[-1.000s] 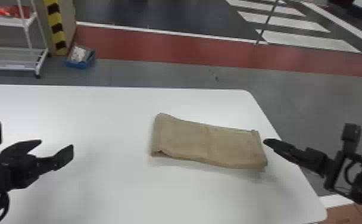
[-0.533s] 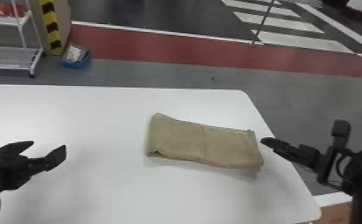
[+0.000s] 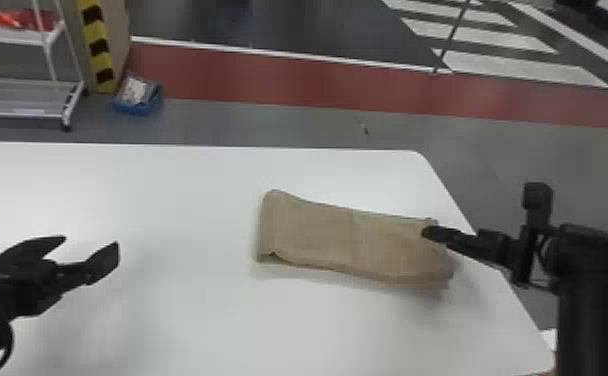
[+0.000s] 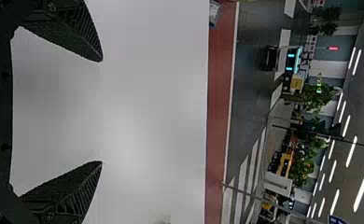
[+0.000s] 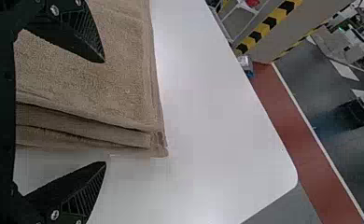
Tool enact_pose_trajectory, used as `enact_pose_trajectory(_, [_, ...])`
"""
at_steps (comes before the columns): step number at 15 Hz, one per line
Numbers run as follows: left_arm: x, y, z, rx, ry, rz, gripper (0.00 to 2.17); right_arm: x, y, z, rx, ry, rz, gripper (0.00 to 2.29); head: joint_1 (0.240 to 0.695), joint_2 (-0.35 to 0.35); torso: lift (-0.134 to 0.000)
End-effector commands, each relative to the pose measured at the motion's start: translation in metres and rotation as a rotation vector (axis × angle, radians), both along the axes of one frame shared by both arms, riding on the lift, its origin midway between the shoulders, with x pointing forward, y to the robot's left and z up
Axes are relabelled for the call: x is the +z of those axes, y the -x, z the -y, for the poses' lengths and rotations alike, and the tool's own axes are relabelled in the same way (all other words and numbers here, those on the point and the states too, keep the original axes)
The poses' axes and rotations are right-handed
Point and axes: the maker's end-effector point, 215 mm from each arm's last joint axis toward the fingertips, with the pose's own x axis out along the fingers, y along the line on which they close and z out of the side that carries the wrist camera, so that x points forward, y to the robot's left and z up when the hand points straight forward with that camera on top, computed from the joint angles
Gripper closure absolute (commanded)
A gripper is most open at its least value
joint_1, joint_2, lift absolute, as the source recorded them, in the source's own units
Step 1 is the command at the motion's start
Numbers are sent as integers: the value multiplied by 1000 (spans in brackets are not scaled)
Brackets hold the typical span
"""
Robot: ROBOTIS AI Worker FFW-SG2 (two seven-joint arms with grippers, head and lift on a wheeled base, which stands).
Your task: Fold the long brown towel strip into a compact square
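Note:
The brown towel [image 3: 313,232] lies on the white table as a folded, layered strip, its right end near the table's right edge. My right gripper [image 3: 427,232] is at that right end, its tip overlapping the towel's back right corner. In the right wrist view, my right gripper [image 5: 105,112] stands open; one finger is over the towel [image 5: 91,77], the other beyond its stacked edge layers. My left gripper [image 3: 90,242] is open over the table, well left of the towel. Bare tabletop shows between the fingers of my left gripper [image 4: 101,111] in its wrist view.
The white table [image 3: 178,200] has its rounded back right corner beyond the towel. On the floor behind stand a blue bin [image 3: 139,102] and a metal shelf rack [image 3: 23,97] at the back left.
The right gripper has moved left, from just beside the towel's right end to overlapping its corner. The head view has shifted slightly. The towel's shape looks unchanged, and the left gripper remains open.

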Motion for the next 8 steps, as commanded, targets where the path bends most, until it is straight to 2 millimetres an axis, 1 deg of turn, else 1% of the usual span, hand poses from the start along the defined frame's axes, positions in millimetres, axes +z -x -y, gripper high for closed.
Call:
enact_pose_trajectory(1, [-1, 0, 0, 1, 3, -1, 103, -3, -2, -2, 15, 20, -20, 127, 695, -233, -124])
enact_pose_trajectory(3, [-1, -1, 0, 2, 3, -2, 103, -1, 1, 8, 8, 36, -31, 130, 695, -230, -124])
enact_pose_trajectory(4, [-4, 0, 0, 3, 3, -6, 103, -5, 2, 10, 6, 44, -42, 157, 695, -231, -124])
enact_pose_trajectory(5, [-3, -1, 0, 1, 3, -1, 103, -9, 3, 6, 15, 46, -53, 221, 695, -234, -124])
enact_pose_trajectory(6, [-2, -3, 1, -1, 1, 5, 103, -14, 5, 3, 26, 51, -67, 313, 695, -239, -124])
enact_pose_trajectory(7, [-2, -3, 2, -1, 1, 5, 103, -14, 4, 2, 30, 54, -65, 451, 695, -239, -124])
enact_pose_trajectory(8, [-2, -2, 2, -2, 1, 3, 103, -13, 4, -1, 36, 42, -61, 670, 695, -238, -124])
